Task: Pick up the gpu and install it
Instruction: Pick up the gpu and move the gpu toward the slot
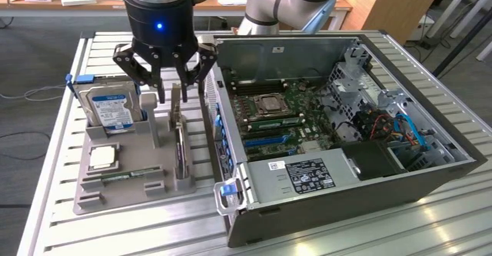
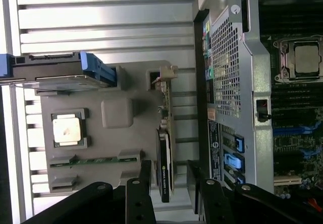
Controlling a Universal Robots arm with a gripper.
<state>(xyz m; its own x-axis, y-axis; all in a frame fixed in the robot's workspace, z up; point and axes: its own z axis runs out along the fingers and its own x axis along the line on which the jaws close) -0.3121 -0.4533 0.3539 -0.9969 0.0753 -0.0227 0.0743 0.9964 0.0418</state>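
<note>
The gpu [image 1: 179, 138] is a thin dark card with a silver end bracket, standing on edge in a slot of the grey holder [image 1: 127, 201]. From the wrist view the gpu [image 2: 165, 156] appears edge-on. My gripper [image 1: 177, 93] hangs just above the card's dark body, open, one finger on each side of the card and not gripping it. In the wrist view the gripper [image 2: 169, 181] straddles the card with a gap on both sides of it.
On the holder also stand a silver hard drive [image 1: 112, 109] in a blue frame, a processor chip [image 1: 103, 158] and a green memory stick [image 1: 123, 176]. The open computer case [image 1: 430, 181] lies at the exterior view's right, its motherboard [image 1: 280, 123] facing up.
</note>
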